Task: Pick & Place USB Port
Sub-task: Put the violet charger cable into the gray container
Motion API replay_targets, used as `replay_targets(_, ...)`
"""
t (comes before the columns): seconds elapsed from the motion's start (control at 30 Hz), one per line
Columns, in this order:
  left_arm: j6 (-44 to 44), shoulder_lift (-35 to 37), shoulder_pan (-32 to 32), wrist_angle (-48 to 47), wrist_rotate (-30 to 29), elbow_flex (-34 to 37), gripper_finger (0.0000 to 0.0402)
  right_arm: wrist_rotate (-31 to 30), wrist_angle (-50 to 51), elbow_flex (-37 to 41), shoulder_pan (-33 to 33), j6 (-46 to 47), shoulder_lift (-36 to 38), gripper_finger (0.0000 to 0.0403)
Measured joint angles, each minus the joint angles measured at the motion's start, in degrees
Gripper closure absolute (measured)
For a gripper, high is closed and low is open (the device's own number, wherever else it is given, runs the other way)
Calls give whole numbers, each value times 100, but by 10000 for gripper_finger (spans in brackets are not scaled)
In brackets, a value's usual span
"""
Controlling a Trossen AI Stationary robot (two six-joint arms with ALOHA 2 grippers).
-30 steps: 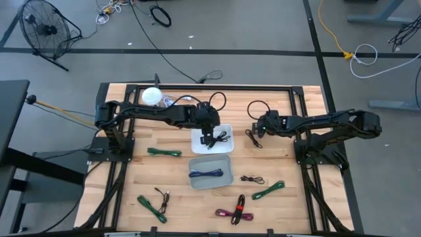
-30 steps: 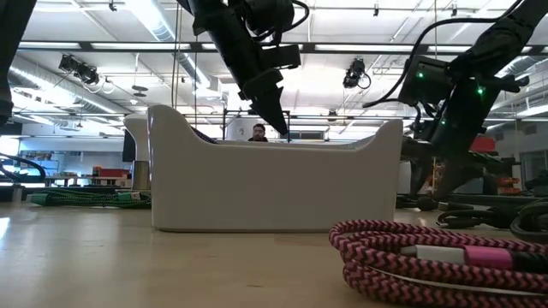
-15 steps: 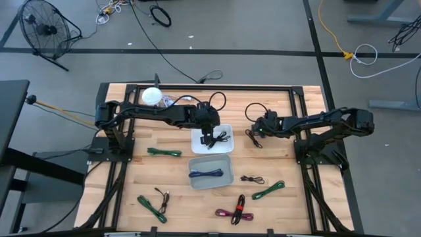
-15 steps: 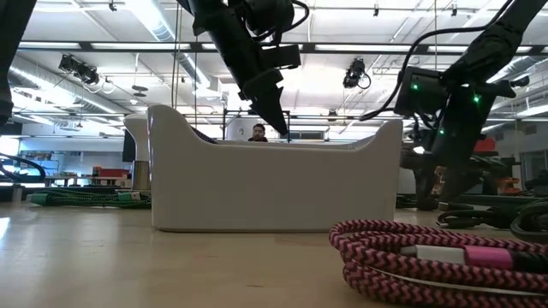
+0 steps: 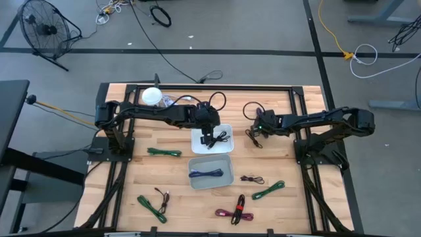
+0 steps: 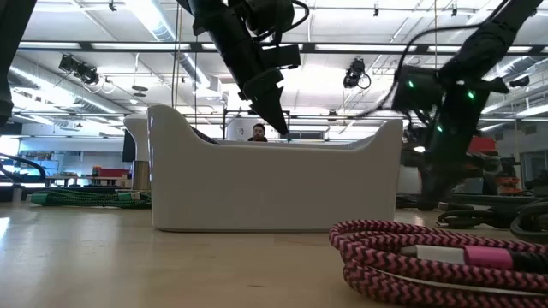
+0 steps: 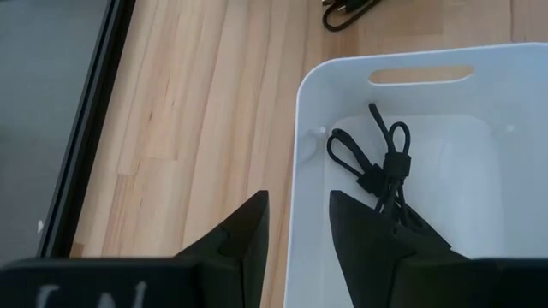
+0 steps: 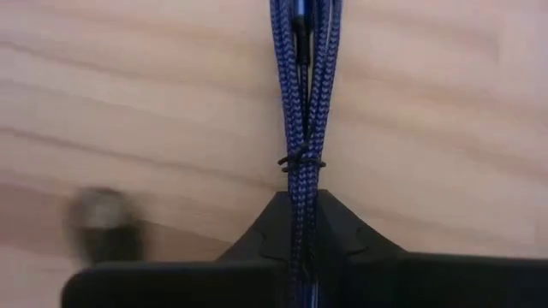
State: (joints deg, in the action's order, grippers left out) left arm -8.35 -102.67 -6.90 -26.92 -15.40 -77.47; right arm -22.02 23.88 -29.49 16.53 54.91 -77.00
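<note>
Your right gripper sits low over the wooden table, its fingers clamped on a bundled blue braided USB cable lying on the bare wood just right of the upper white plastic bin. Your left gripper hangs over that bin's edge, fingers parted, one on each side of its wall. A coiled black cable lies inside the bin. A second, grey bin, nearer you, holds another blue cable.

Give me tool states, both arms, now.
Left tool: open, over the white bin rim, holding nothing.
Right tool: shut on the blue cable, above the table.
</note>
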Motion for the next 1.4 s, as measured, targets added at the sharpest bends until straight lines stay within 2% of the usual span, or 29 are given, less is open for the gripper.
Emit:
replay_targets(0.1, 14, 0, -2, 2, 0, 0, 271, -48, 131, -380, -4, -506, 169, 394)
replay_targets(0.4, 19, 0, 75, -3, 17, 0, 271, -63, 1684, -1840, -237, -1784, 531, 402)
replay_targets(0.57, 14, 0, 176, -189, 20, 0, 271, 315, 1814, -2471, -749, -2387, 752, 402)
replay_targets(0.8, -26, 0, 307, -201, 10, 0, 271, 513, 2118, -2944, -1867, -2500, 1059, 402)
replay_targets(1.1, 16, 0, 330, -205, 0, 0, 271, 498, 1859, -2949, -3483, -1913, 1018, 402)
replay_targets(1.17, 18, 0, 330, -204, -2, -1, 271, 344, 1605, -2949, -3778, -1868, 916, 402)
replay_targets(1.27, 19, 0, 330, -186, 0, -1, 271, 97, 1173, -2949, -4102, -1922, 684, 402)
replay_targets(1.4, 16, 0, 328, -174, -2, -2, 271, 58, 578, -2949, -4322, -2156, 217, 403)
